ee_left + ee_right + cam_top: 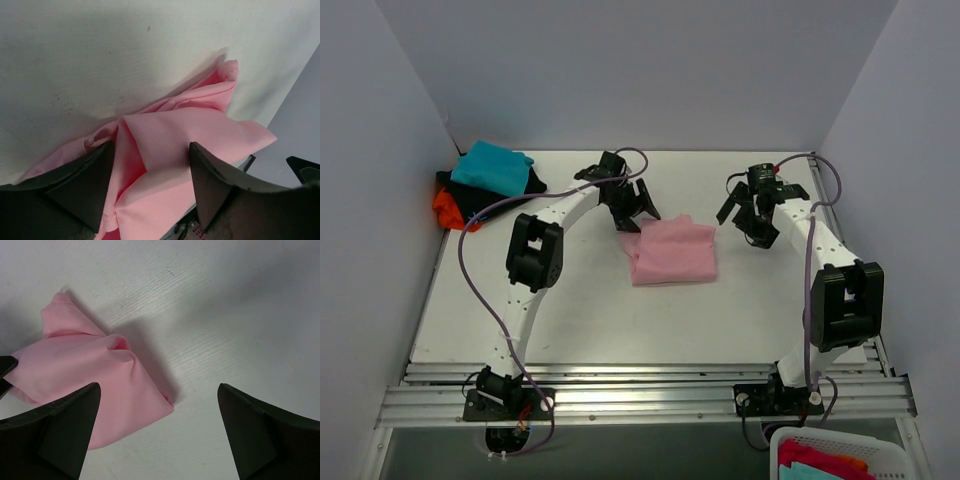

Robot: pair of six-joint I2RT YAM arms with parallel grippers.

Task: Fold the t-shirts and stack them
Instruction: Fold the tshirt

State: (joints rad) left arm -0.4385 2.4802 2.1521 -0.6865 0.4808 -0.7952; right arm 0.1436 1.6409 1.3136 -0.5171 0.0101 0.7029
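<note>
We look down from 6 o'clock over the whole worktop (570, 310); both wrist views sit close, sharing the pink t-shirt (672, 254).

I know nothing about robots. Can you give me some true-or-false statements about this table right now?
1. The pink t-shirt lies roughly folded in the middle of the table. True.
2. The right gripper is clamped on it. False: it is open, over bare table beside the shirt.
3. A teal t-shirt lies on a black t-shirt at the far left. True.
4. The left gripper is shut. False: it is open, above the pink shirt's edge.
</note>
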